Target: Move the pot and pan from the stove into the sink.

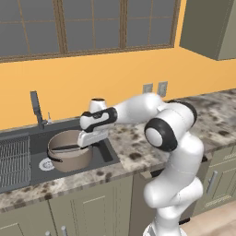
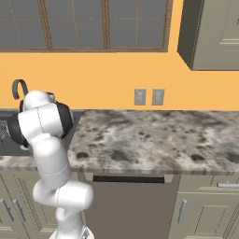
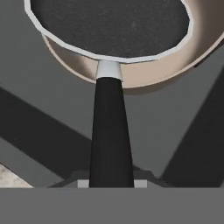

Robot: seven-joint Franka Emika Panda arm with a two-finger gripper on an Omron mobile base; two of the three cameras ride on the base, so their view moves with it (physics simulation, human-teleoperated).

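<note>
Now round black pan (image 3: 111,24) overlaps beige metal pot (image 3: 175,70).

1. The pot (image 1: 69,154) — wide, taupe-beige, with a dark loop handle on its side — sits upright inside the sink (image 1: 103,150).
2. The pan (image 3: 111,26), black with a pale rim, lies over the pot's mouth, its long dark handle (image 3: 111,135) reaching out past the pot's rim.
3. The sink is a dark grey basin in the speckled counter — ribbed drainboard at its left, upright faucet behind.
</note>
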